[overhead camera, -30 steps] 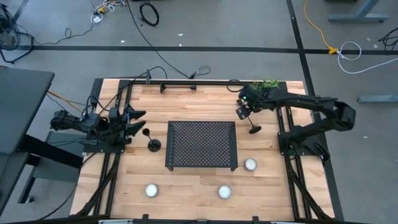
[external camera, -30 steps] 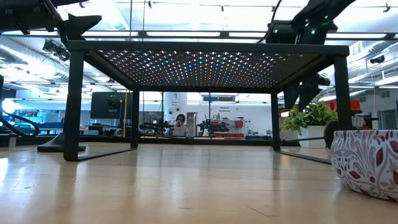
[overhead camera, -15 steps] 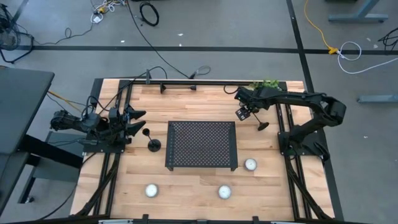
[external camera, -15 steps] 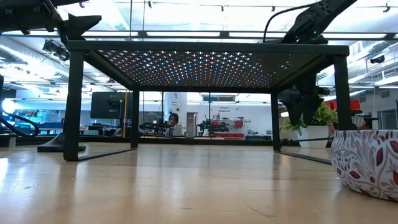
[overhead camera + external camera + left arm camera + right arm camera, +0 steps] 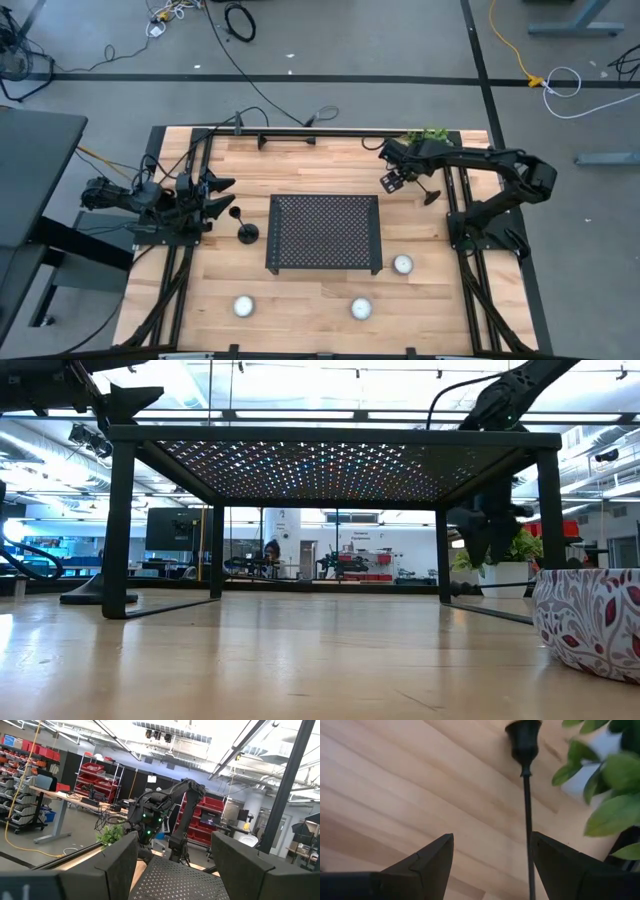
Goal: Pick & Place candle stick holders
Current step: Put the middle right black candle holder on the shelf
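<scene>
While we read the bench (image 5: 300, 310) from its near edge outward, three small white patterned cups lie first, one of them (image 5: 590, 622) filling the low view's corner; they sit clear of the work, we judge, as props and not targets; behind them the black perforated tray (image 5: 324, 232) stands on its four legs at the middle, presumably the stand the holders are meant to reach; just beside its left edge a candle stick holder (image 5: 243, 226) stands on its round base, near the left gripper (image 5: 222, 196), whose fingers are spread and grasp nothing, the arm parked at the bench's left side; farther back on the right, the right gripper (image 5: 393, 180) hangs open over a second candle stick holder (image 5: 525, 780); its thin stem runs along one finger (image 5: 570, 870), cup end outward, yet the fingers stand wide, so they do not pinch it; a green plant (image 5: 428, 134) sits at the far right corner.
</scene>
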Action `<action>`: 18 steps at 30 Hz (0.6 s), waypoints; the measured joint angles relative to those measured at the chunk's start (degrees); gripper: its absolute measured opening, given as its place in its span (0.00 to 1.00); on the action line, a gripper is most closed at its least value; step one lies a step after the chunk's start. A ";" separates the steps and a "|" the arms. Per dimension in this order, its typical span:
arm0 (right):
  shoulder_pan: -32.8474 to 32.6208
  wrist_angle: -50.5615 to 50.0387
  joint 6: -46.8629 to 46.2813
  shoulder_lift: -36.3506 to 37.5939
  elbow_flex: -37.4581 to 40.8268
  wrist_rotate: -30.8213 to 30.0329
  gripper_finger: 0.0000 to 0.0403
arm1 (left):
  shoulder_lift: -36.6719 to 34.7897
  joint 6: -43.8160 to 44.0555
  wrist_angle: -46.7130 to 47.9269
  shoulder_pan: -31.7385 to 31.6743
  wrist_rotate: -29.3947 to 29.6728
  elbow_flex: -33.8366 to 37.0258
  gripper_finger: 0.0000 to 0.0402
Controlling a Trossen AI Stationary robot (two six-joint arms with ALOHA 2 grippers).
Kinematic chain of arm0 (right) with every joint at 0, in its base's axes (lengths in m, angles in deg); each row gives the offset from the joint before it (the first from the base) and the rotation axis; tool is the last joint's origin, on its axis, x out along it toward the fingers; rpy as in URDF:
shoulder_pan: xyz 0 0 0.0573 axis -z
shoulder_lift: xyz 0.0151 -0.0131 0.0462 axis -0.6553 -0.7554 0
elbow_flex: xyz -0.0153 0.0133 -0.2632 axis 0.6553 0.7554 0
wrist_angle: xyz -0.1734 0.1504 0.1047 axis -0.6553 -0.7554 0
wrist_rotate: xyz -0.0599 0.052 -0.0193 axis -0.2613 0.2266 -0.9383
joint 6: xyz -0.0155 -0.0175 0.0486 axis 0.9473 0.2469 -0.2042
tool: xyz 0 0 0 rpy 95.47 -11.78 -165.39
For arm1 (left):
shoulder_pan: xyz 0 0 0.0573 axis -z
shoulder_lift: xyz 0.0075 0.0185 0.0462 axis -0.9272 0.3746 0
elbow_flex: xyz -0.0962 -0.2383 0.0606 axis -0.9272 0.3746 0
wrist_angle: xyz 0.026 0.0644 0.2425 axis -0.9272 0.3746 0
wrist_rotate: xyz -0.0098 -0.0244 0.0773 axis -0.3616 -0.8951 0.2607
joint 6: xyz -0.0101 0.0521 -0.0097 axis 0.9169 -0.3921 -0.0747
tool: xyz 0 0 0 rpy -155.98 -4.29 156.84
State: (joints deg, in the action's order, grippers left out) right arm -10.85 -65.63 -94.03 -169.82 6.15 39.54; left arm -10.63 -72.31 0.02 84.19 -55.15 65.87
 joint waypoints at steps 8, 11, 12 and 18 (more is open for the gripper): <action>0.02 4.00 -0.66 0.00 5.08 -0.70 0.65 | 0.00 0.00 0.00 0.02 -0.02 0.00 0.63; 0.32 6.16 -0.67 0.00 7.31 0.59 0.65 | 0.00 0.00 0.00 0.00 -0.02 0.00 0.63; 0.33 6.92 -0.78 0.00 7.93 0.55 0.65 | 0.00 0.00 0.00 0.00 -0.02 0.00 0.63; 1.10 9.61 -1.15 0.00 9.30 0.33 0.65 | 0.00 0.00 0.00 0.01 0.00 0.00 0.63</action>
State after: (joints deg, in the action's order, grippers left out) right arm -9.75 -56.03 -95.18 -169.82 15.45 39.87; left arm -10.63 -72.31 0.02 84.19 -55.15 65.87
